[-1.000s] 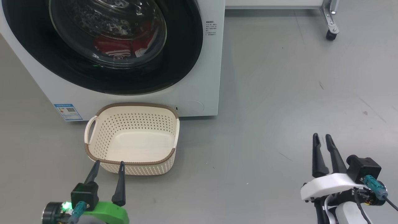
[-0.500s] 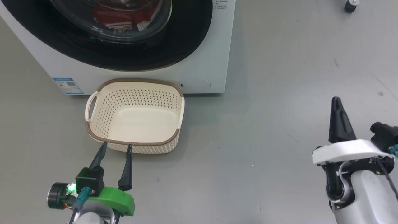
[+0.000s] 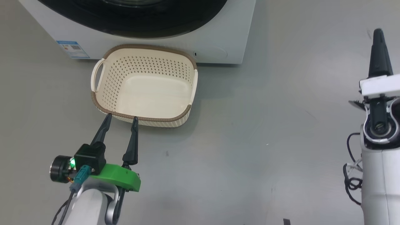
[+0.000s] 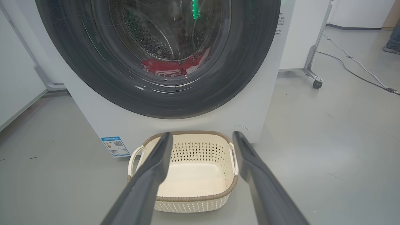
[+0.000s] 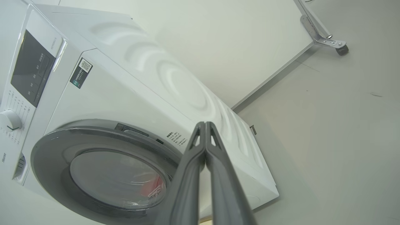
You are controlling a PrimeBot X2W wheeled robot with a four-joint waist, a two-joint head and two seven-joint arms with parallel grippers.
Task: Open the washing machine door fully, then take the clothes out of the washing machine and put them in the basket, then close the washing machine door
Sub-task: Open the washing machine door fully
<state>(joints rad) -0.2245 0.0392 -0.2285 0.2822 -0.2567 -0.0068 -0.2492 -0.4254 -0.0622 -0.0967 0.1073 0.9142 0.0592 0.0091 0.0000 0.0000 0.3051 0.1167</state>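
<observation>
Washing machine point(image 4: 103, 125) stands on the floor point(image 3: 250, 125), washing machine door point(image 4: 78, 62) shut, ahead of both tools. Basket point(image 3: 147, 46) sits at its foot, just beyond the left tool point(image 3: 122, 116), whose fingers are spread wide and empty. Clothes point(image 4: 162, 67) lie inside, behind the glass. Right tool point(image 3: 378, 32) is well right of the basket, fingers pressed together on nothing.

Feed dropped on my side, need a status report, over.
Copy: left gripper open, aimed at basket; right gripper shut, empty. Task: washing machine door closed, clothes inside. Path: basket empty, on floor below door.
</observation>
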